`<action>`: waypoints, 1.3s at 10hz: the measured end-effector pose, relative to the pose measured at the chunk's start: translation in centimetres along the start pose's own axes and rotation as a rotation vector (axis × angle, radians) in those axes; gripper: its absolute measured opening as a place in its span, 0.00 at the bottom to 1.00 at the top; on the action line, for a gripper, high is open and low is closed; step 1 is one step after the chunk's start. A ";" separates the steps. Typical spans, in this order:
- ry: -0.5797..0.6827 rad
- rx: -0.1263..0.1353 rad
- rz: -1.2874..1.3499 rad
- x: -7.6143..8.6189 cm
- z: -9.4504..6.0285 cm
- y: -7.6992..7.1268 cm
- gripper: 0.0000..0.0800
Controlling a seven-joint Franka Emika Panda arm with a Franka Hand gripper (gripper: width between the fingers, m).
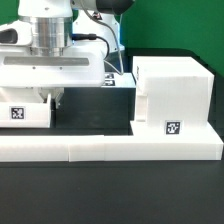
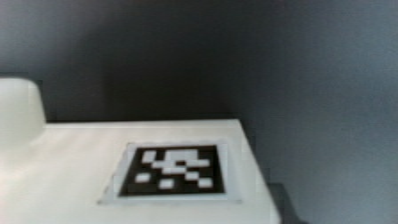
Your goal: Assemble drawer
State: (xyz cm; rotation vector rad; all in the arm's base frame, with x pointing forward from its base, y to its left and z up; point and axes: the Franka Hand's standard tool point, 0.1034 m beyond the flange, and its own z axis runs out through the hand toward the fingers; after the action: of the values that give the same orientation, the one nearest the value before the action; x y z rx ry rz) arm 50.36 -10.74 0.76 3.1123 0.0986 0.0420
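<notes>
The large cube-like drawer housing (image 1: 172, 98) stands at the exterior view's right, with a square tag on its front. A small white tray (image 1: 24, 112) with a tag sits at the exterior view's left. My gripper (image 1: 48, 93) hangs low right over this tray; its fingers show below the wide white hand. The wrist view shows a flat white part (image 2: 89, 165) with a black-and-white tag (image 2: 173, 170) close below the camera, and a rounded white piece (image 2: 15, 112) beside it. No fingers show there.
The long low white L-shaped wall (image 1: 110, 150) runs along the front, against the housing, with a gap to the tray. Another white part (image 1: 121, 80) lies behind, between my hand and the housing. Black table (image 1: 110, 195) lies in front.
</notes>
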 end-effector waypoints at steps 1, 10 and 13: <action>0.000 0.000 0.000 0.0 0.0 0.0 0.05; -0.006 0.016 -0.207 1.1 -1.6 -3.7 0.05; -0.009 0.004 -0.432 1.3 -1.5 -4.1 0.05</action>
State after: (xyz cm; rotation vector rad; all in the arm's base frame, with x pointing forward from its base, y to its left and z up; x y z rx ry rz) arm 51.31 -6.49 2.15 3.0181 0.7622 0.0172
